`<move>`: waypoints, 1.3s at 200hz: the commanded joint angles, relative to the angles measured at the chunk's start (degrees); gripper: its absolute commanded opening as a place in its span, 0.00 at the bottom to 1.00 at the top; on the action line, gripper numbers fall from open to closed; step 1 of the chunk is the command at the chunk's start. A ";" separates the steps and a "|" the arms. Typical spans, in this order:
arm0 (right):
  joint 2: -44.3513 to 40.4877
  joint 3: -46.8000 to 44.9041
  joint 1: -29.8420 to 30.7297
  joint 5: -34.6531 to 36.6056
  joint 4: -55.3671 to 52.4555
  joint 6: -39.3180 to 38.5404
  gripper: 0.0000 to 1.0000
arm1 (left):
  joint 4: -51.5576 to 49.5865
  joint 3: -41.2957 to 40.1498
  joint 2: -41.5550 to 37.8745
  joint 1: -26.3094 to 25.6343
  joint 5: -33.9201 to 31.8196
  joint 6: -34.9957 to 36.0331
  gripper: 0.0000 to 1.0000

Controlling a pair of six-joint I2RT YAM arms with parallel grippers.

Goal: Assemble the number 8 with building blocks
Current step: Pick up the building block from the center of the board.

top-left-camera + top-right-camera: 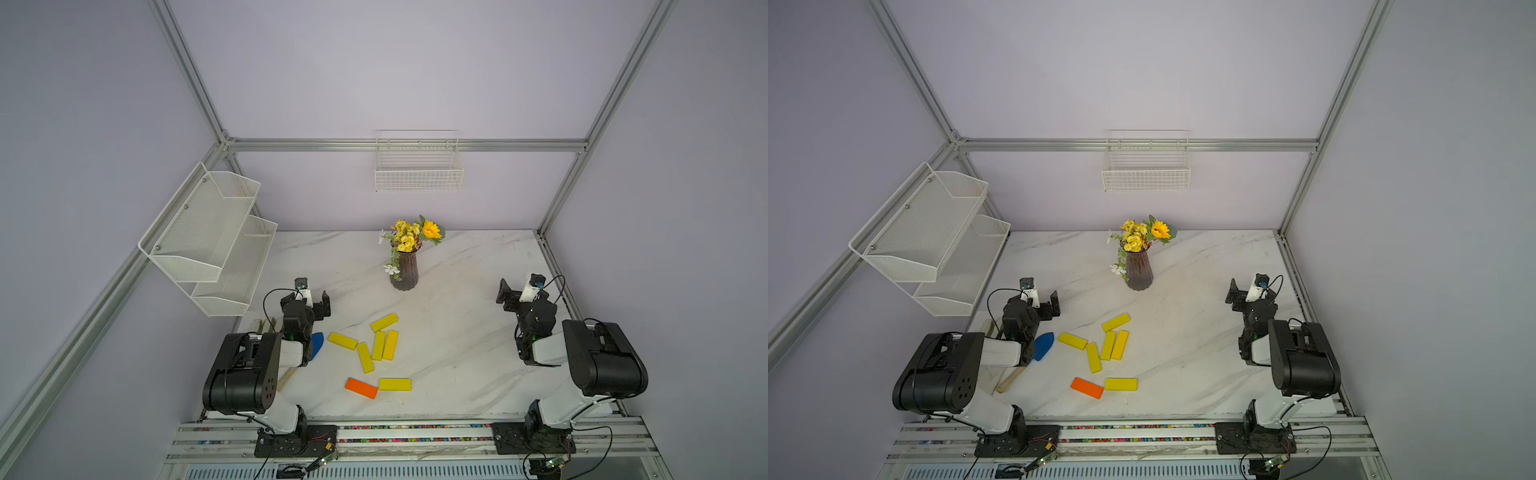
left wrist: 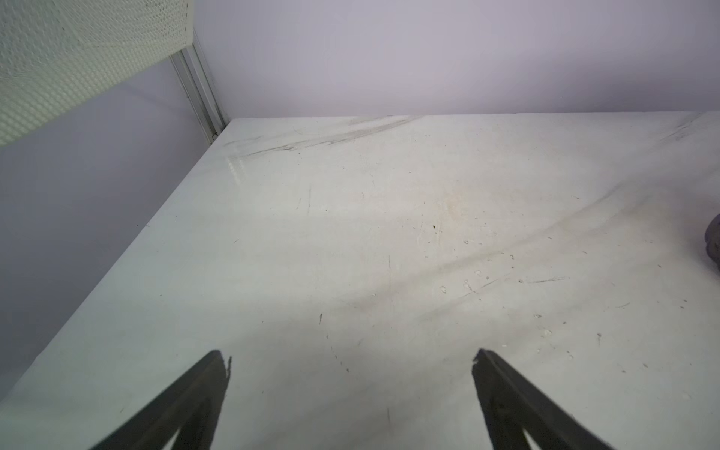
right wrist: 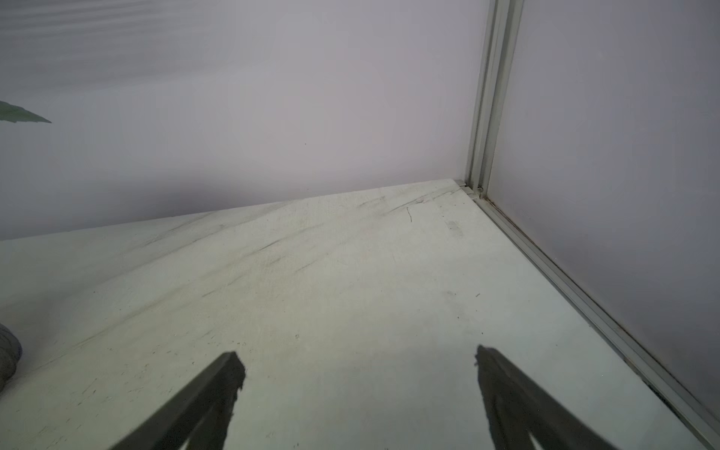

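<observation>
Six yellow building blocks lie loose on the marble table in both top views: one [image 1: 384, 322] angled at the back, three [image 1: 378, 345] close together, one [image 1: 343, 340] to their left, one [image 1: 395, 384] near the front. The orange block [image 1: 361, 388] [image 1: 1086, 387] lies beside that front one. They form no number 8. My left gripper [image 1: 306, 300] [image 2: 350, 358] is open and empty, left of and behind the blocks. My right gripper [image 1: 521, 291] [image 3: 358, 354] is open and empty, far to the right. Both wrist views show mostly bare table, with a sliver of the flower vase at the edge.
A dark vase of flowers [image 1: 404, 270] stands behind the blocks. A blue trowel blade [image 1: 316, 344] with a wooden handle [image 1: 286, 378] lies by the left arm. A mesh rack [image 1: 208, 237] hangs on the left wall, a wire basket [image 1: 417, 166] on the back wall.
</observation>
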 commanded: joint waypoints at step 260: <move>-11.35 33.34 27.69 16.57 -70.58 14.99 0.83 | -48.37 16.28 -25.30 -11.80 -23.27 -26.92 1.00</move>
